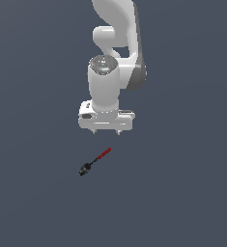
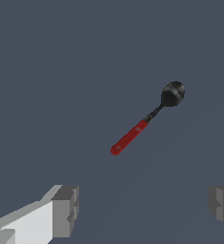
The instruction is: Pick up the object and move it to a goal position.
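The object is a small thin spoon-like tool with a black rounded head, a black stem and a red handle end, lying flat on the dark grey surface. In the wrist view the object lies diagonally, well beyond the fingertips. My gripper hangs above the surface, a short way behind the object's red end and apart from it. Its two grey fingers stand wide apart with nothing between them, so it is open.
The white arm rises behind the gripper. A plain dark grey surface spreads all round, with no other objects in view.
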Controlling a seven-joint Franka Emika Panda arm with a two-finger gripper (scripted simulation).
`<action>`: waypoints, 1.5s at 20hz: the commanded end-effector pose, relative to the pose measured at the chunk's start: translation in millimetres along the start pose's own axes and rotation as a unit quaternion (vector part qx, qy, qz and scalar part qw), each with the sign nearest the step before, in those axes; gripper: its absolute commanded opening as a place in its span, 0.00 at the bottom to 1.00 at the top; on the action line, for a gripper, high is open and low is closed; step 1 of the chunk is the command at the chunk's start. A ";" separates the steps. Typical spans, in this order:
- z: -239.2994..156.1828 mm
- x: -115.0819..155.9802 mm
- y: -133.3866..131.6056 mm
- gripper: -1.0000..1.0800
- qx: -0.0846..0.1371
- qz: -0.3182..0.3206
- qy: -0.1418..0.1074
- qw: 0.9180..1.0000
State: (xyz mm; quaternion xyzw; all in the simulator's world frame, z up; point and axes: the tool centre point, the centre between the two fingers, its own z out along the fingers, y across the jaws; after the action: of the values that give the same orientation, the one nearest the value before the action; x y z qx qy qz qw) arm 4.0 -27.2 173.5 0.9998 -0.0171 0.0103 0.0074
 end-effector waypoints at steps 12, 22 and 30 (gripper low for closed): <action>-10.6 -0.5 -4.7 0.96 -0.008 -0.029 -0.001 1.000; 4.6 8.6 2.5 0.96 -0.004 0.023 -0.002 1.000; 36.5 25.1 17.6 0.96 0.002 0.126 -0.006 0.992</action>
State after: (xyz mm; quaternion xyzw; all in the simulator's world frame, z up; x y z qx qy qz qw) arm 25.9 -42.4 145.1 0.9927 -0.1205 0.0060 0.0052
